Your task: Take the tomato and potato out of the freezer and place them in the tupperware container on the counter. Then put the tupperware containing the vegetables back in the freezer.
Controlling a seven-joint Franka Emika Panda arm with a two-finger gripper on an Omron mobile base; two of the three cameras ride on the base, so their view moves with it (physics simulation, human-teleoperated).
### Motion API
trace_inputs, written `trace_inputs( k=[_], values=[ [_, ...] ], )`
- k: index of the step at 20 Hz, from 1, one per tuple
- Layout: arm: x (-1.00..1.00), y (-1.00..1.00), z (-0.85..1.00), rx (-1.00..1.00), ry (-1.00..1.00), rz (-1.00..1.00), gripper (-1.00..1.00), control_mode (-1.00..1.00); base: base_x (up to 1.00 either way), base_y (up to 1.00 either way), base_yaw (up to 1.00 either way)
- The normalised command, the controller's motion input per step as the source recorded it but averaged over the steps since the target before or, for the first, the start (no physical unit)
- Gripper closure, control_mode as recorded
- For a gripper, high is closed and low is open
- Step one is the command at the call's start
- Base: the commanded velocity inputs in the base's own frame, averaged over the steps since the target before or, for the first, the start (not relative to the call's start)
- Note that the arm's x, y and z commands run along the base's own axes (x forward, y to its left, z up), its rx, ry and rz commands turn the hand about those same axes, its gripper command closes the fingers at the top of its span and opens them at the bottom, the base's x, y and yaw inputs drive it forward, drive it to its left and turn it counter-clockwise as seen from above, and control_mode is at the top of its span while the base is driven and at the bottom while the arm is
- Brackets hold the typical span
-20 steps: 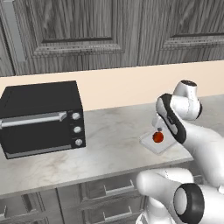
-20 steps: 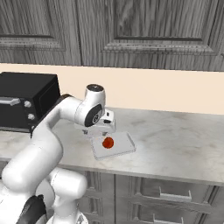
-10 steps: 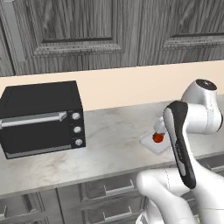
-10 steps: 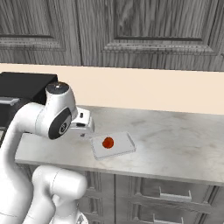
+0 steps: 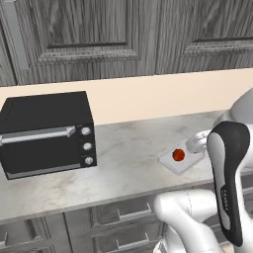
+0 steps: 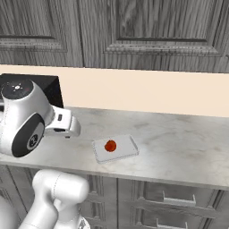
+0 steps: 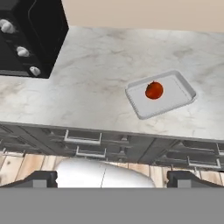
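One tomato [image 7: 154,90] lies inside the tupperware container [image 7: 178,94], on the half of the tray nearer the black toaster oven [image 7: 30,35], and nothing else is in the tray. The container rests flat on the counter [image 7: 92,78], close to its front edge and well apart from the oven. In the hand view the tray's long axis runs slantwise, its far end angled toward the wall and away from the oven; the right base view shows the same tray [image 6: 127,148] lying nearly along the counter edge, with the tomato [image 6: 110,145] toward its left end.

The hand view looks down from above the counter and takes in the drawer fronts [image 7: 87,144] with their bar handles and a strip of wooden floor [image 7: 17,168], which neither base view gives so plainly. The left base view shows the oven's whole front, door handle and three knobs [image 5: 88,146], and part of the tray [image 5: 170,161] is covered there by the arm. The gripper [image 7: 112,179] is held above the counter, its jaws spread wide with nothing between them.
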Motion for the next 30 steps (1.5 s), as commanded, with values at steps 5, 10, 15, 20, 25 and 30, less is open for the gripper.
trace_inputs(
  k=[5,10,15,20,25,30],
  values=[
    [-0.34,0.01,0.13,0.00,-0.03,-0.01,-1.00,-1.00,0.00,0.00,0.00],
    [-0.04,0.00,0.00,0.00,0.00,0.00,-1.00,-1.00,0.00,0.00,0.00],
    [0.00,0.00,0.00,0.00,0.00,0.00,-1.00,1.00,-0.32,0.00,0.00],
    [0.00,0.00,0.00,0.00,0.00,0.00,-1.00,1.00,-1.00,0.00,0.01],
    [0.00,0.00,0.00,0.00,0.00,0.00,-1.00,1.00,-0.65,0.10,0.50],
    [0.00,0.00,0.00,0.00,0.00,0.00,-1.00,1.00,-0.02,0.01,1.00]
  ],
)
